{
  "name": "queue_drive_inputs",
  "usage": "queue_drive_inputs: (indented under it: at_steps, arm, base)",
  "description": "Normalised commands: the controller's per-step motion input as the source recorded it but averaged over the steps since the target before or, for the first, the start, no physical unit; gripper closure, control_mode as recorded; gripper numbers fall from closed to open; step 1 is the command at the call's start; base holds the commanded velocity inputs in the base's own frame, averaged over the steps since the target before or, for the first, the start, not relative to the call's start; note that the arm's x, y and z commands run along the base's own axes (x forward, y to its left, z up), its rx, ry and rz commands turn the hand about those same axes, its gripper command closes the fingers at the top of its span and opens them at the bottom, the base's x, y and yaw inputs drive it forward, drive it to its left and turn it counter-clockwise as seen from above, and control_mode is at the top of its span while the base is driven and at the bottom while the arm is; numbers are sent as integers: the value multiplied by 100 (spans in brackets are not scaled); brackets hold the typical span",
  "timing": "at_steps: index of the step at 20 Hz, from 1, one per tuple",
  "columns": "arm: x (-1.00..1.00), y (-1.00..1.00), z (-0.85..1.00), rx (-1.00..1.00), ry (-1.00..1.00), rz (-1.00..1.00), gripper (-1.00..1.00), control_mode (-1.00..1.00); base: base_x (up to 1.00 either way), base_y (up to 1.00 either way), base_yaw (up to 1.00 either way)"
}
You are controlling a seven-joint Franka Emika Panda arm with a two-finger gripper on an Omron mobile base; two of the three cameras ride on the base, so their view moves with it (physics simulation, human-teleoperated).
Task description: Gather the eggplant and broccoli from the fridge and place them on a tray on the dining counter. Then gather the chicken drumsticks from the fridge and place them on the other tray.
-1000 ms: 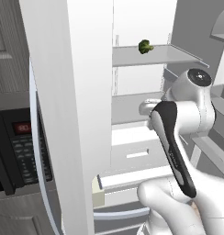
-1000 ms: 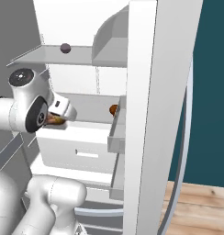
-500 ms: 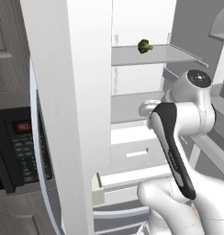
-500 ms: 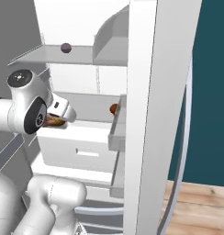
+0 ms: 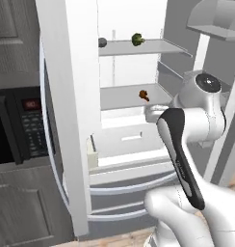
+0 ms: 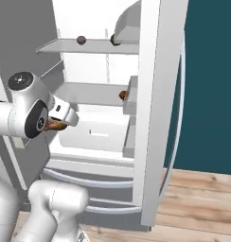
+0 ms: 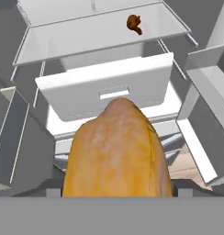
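On the far left of the left base view, a microwave (image 5: 23, 126) is built into the grey cabinetry beside the open fridge (image 5: 66, 96). On the fridge's upper shelf (image 5: 138, 47) a small dark round item, presumably the eggplant (image 5: 102, 42), sits to the left, and the broccoli (image 5: 137, 39) sits just right of it, the two apart. One shelf down, a brown chicken drumstick (image 5: 144, 95) lies on the middle shelf (image 5: 129, 96); in the hand view it shows near the top, on the shelf above the white drawer (image 7: 107, 94), its thicker end up-left and its thin end pointing down-right. A second drumstick (image 7: 117, 153) is clamped between my fingers (image 7: 117, 192): they stand wide apart with the meat filling the gap between them, and the fingertips themselves are hidden behind it. In the hand view its long axis runs straight away from the camera, along my fingers, with the rounded end pointing toward the drawer front. In the right base view this held drumstick shows as a brown-orange piece at my hand, in front of the fridge interior and left of the drawer, clear of the shelves. Further right in that view, the drumstick on the middle shelf shows partly behind the door bin (image 6: 130, 97) of the open right-hand door (image 6: 157, 108).
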Motion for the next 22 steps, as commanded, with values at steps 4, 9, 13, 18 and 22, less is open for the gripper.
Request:
queue_drive_inputs:
  at_steps: [4, 9, 13, 18, 22]
  arm:
    - [0, 0, 0, 0, 0, 0, 100, 100]
    - [0, 0, 0, 0, 0, 0, 100, 100]
    - [0, 0, 0, 0, 0, 0, 100, 100]
    - [0, 0, 0, 0, 0, 0, 100, 100]
    - [0, 0, 0, 0, 0, 0, 100, 100]
  base:
    - [-100, 0, 0]
    - [-100, 0, 0]
    - [-100, 9, 4]
    - [-95, 31, 14]
    - [-84, 51, 21]
